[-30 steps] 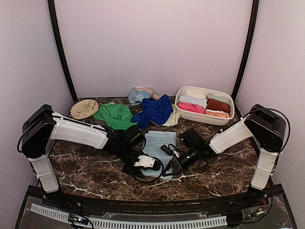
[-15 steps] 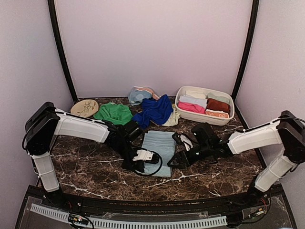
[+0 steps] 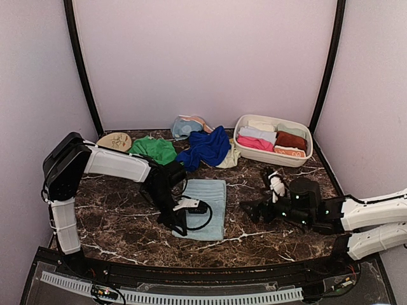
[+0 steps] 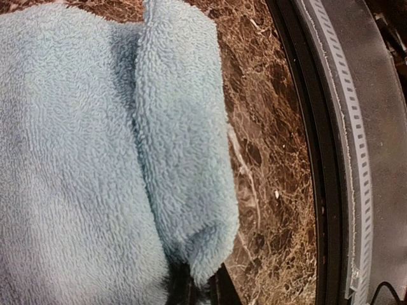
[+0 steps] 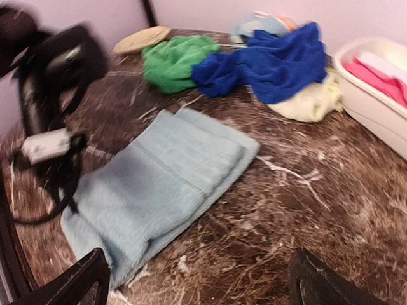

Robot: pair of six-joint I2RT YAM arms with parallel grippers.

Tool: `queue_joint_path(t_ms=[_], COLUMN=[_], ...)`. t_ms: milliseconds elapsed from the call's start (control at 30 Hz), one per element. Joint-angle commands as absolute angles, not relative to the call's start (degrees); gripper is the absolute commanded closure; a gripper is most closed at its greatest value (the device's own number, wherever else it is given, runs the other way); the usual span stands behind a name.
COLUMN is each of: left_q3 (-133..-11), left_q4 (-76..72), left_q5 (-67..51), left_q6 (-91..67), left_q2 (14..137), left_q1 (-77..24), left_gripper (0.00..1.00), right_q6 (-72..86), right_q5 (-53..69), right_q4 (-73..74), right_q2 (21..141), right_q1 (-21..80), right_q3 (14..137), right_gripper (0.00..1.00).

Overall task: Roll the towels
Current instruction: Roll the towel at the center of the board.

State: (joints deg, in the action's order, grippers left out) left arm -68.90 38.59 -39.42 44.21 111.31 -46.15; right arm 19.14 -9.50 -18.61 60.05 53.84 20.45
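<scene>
1 light blue towel [image 3: 206,202], near edge pinched by L gripper [image 3: 175,223]; R gripper [image 3: 275,183] wide, apart.

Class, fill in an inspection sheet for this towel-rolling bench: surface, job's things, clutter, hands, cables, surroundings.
Surface: dark marbled table with white veins.
Job's things: light blue towel folded at centre; green towel and royal blue towel crumpled behind it; rolled towels in the basin.
Clutter: tan disc at back left.
Hands: left hand shut on a turned-over fold of the light blue towel; right hand open, holding nothing, off to the towel's right.
Cables: black cable loops over the light blue towel by the left hand.
Surroundings: pale walls, black corner posts.
</scene>
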Motion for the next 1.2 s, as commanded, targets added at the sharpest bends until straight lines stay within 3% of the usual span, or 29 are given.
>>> queue_joint_path(t_ms=[0, 267, 567, 900, 1000, 1100, 1167], left_q3=[-71.9, -74.3, -75.1, -75.4, -75.1, -71.6, -66.5], left_q4=[45.1, 47.7, 49.4, 50.3, 49.7, 45.4, 40.5], left_q5=[-44.9, -46.0, -48.4, -49.3, -49.1, -48.5, -48.4], left_q6=[43.0, 42.9, 44.1, 46.6, 45.9, 43.2, 42.4], left_q2=[113.2, 116.0, 118.9, 119.4, 118.8, 114.4, 107.9], left_q1=[-45.6, -44.8, -43.2, -42.0, -41.3, -38.2, -35.8], left_gripper=[1.0, 1.0, 1.0, 0.99, 0.84, 0.57, 0.37], right_q6=[-2.3, -25.7, -35.8, -32.0, -28.1, -22.7, -18.4], right_q5=[-17.3, -25.6, -23.3, -17.6, -15.1, -11.9, -9.2], right_q4=[-24.2, -24.3, -32.5, -32.0, -29.6, -26.8, -25.2], right_q2=[64.0, 83.3, 100.2, 105.9, 106.3, 105.4, 104.7], right_q1=[68.3, 83.4, 81.8, 76.5, 75.3, 74.9, 74.4], right_q3=[20.0, 30.3, 37.1, 40.2, 41.2, 41.6, 41.2], right_gripper=[0.06, 0.25, 0.42, 0.74, 0.87, 0.98, 1.0])
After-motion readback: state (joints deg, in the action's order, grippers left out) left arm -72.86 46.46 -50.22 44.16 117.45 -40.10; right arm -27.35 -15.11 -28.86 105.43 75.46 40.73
